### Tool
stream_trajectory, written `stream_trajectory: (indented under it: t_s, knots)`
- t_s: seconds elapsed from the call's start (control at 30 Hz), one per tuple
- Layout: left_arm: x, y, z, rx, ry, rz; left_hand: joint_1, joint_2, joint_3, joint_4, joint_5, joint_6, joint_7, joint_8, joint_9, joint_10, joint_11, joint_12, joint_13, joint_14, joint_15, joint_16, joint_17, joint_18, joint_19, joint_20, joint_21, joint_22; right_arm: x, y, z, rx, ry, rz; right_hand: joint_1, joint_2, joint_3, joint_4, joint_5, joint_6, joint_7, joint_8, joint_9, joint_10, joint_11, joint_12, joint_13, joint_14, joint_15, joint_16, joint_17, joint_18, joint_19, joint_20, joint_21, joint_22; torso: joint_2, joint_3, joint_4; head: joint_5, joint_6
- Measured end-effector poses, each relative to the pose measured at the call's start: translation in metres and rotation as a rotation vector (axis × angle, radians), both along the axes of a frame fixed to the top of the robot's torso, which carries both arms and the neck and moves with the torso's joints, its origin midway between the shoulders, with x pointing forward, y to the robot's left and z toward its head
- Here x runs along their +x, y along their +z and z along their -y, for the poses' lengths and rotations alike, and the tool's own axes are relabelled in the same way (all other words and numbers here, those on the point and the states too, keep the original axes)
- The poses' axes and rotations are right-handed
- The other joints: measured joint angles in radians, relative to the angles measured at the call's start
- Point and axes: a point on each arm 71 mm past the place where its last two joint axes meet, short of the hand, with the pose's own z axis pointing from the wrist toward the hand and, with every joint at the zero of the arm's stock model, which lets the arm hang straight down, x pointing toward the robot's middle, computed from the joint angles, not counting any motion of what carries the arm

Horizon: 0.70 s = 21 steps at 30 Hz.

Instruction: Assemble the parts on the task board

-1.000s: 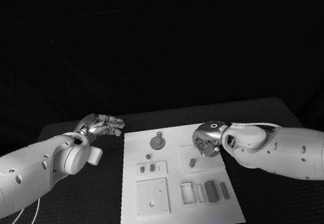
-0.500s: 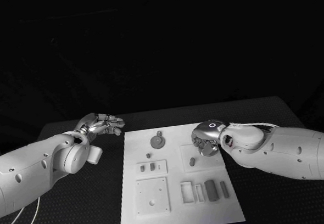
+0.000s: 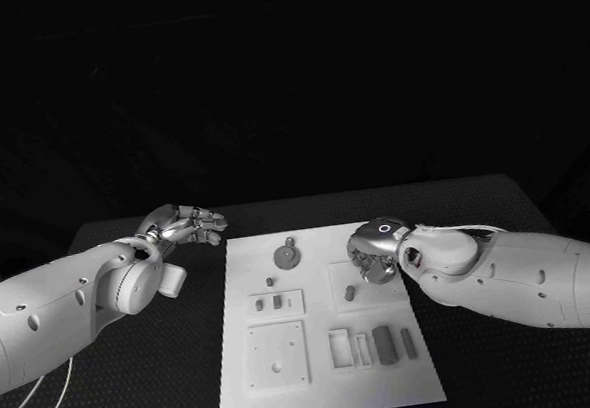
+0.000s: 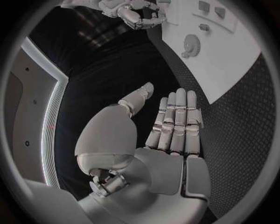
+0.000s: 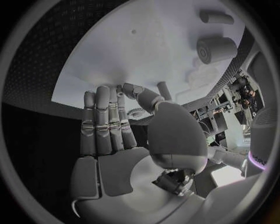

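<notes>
the right robot hand [image 3: 376,254] is held low over the right side of the board [image 3: 334,401], fingers straight and side by side with the thumb apart, and nothing is grasped by it. the left robot hand [image 3: 182,226] is kept over the black table [image 3: 143,384] just off the board's far left corner, likewise released, its fingers extended. a round geared part [image 3: 287,257] is seen near the board's far edge, small pegs [image 3: 268,306] at its middle, and cylinders and open trays toward its near right. a cylinder [image 5: 216,49] is seen standing on the board past the right fingers.
</notes>
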Motion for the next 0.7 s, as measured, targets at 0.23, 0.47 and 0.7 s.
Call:
stream_trajectory:
  t_s: [0.23,0.47,0.7]
  knots:
    - [0.0000,0.0000,0.0003,0.000,-0.001,0.000,0.000,0.000,0.000,0.000,0.000,0.000,0.000,0.000,0.000,0.000,0.000,0.000,0.000,0.000,0.000,0.000,0.001,0.000,0.000,0.000,-0.004,-0.001,-0.0011,-0.0010,-0.0009,-0.009,0.008,0.014,0.007,0.007,0.013,-0.020,-0.004,0.025,-0.012,0.012,0.008,0.016,-0.009,0.010,0.021,0.008,-0.004,0.016,0.003,-0.001,0.016,-0.009,0.012,0.000,-0.001,-0.0003,0.0000,-0.004,0.000]
    - [0.0000,-0.0001,0.0002,0.000,-0.001,-0.001,0.004,0.004,0.000,0.000,0.000,0.000,0.000,0.000,0.000,0.000,0.000,0.000,-0.001,0.004,-0.004,0.000,0.003,0.000,0.000,0.000,-0.004,-0.001,-0.0021,-0.0016,-0.0002,-0.008,0.012,0.027,0.007,0.007,0.012,-0.021,-0.004,0.033,-0.019,0.015,0.015,0.026,-0.012,0.014,0.030,0.013,-0.007,0.023,0.005,-0.002,0.026,-0.012,0.017,-0.001,-0.001,0.0003,0.0005,-0.005,0.001]
    - [0.0001,-0.0001,0.0006,0.000,-0.002,-0.001,0.004,0.004,0.000,0.000,0.000,0.000,0.000,0.000,0.000,0.000,0.000,0.000,-0.001,0.004,-0.004,0.000,0.003,0.000,0.000,0.000,-0.004,-0.001,-0.0031,-0.0021,0.0006,-0.001,0.012,0.037,0.007,0.007,0.012,-0.021,-0.004,0.038,-0.017,0.016,0.019,0.028,-0.014,0.014,0.038,0.011,-0.011,0.028,0.005,-0.002,0.028,-0.014,0.022,-0.001,0.000,0.0005,0.0007,-0.007,0.003]
